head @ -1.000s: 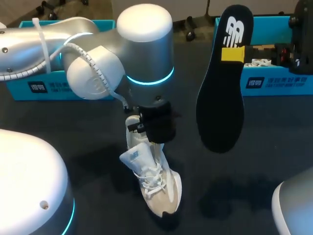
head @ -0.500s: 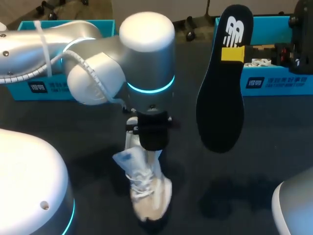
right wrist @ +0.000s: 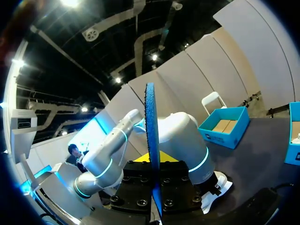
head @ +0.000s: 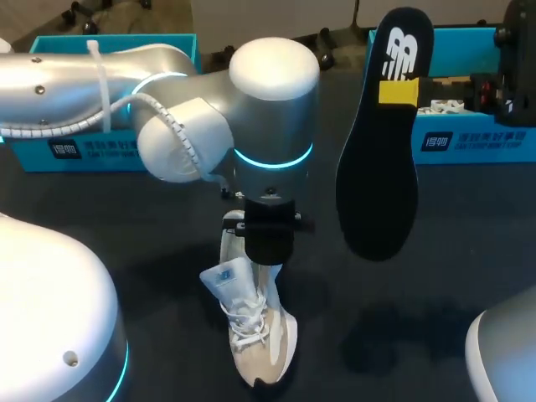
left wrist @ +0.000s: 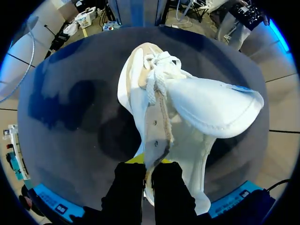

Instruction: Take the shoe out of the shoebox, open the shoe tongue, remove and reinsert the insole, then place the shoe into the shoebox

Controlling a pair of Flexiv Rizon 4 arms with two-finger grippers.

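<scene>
Left wrist view: rim of shoe in left gripper, toe ahead.

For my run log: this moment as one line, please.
left gripper: shut on shoe | right gripper: shut on insole, above table | tongue: open

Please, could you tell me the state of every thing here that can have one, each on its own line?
shoe: out of the shoebox, on the table side, held at its rim.
tongue: folded open, away from the laces.
insole: out of the shoe, held upright in the air.
left shoebox: open, no lid on it.
right shoebox: open, no lid on it.
left jaws: shut on the shoe.
right jaws: shut on the insole.
</scene>
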